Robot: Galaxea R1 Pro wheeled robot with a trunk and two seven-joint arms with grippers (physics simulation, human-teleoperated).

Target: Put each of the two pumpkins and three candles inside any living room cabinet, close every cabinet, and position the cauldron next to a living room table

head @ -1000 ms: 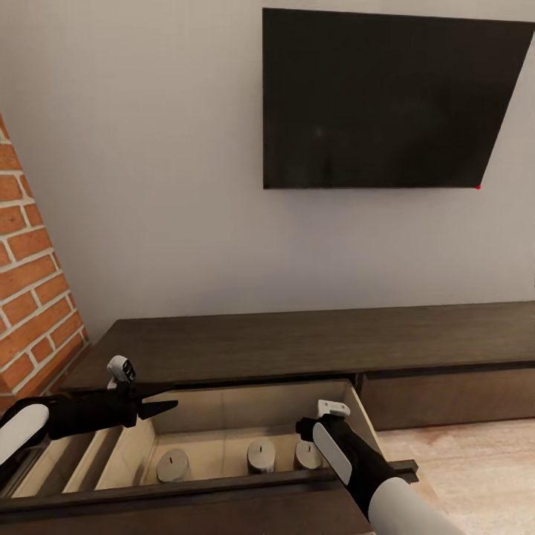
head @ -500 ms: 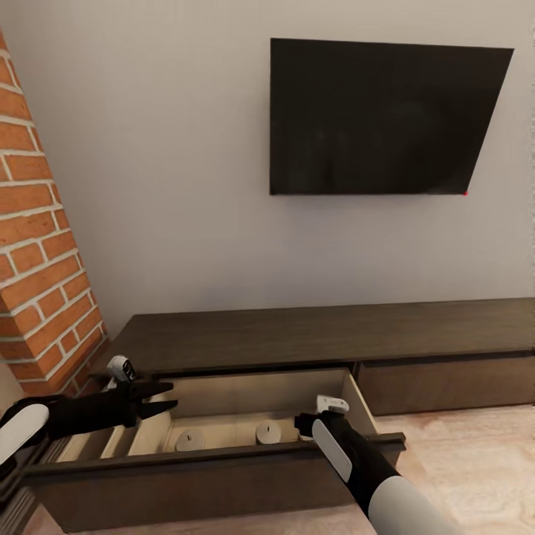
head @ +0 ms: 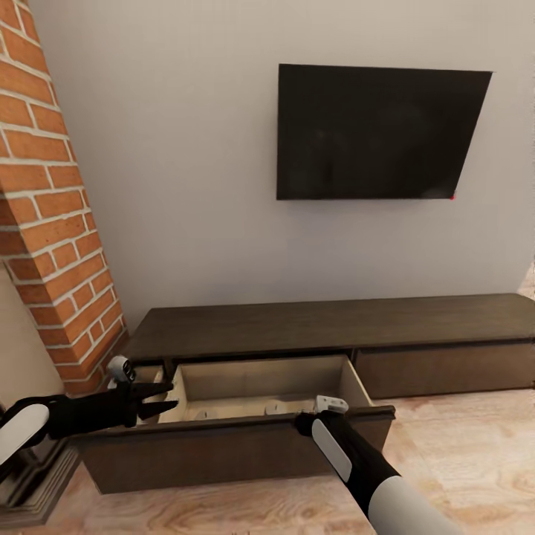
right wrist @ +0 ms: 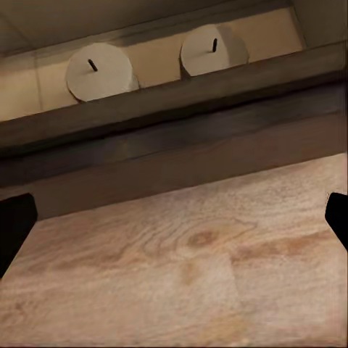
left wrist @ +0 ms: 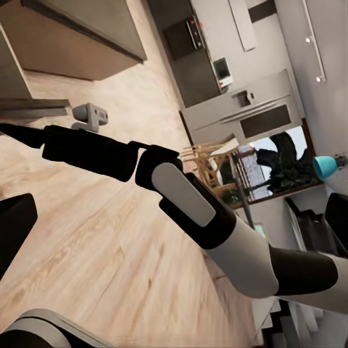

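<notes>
Dark-wood cabinet (head: 327,327) drawer (head: 230,449) open; candles (right wrist: 98,71) behind front edge.

Even, soft, bright render light; faint shadow inside open cabinet (head: 297,334) drawer; wrist views slightly soft; no glare.

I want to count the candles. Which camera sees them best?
The right wrist view: two candles sit in the open drawer, wicks plain. The head view catches only pale tops behind the drawer front.
</notes>
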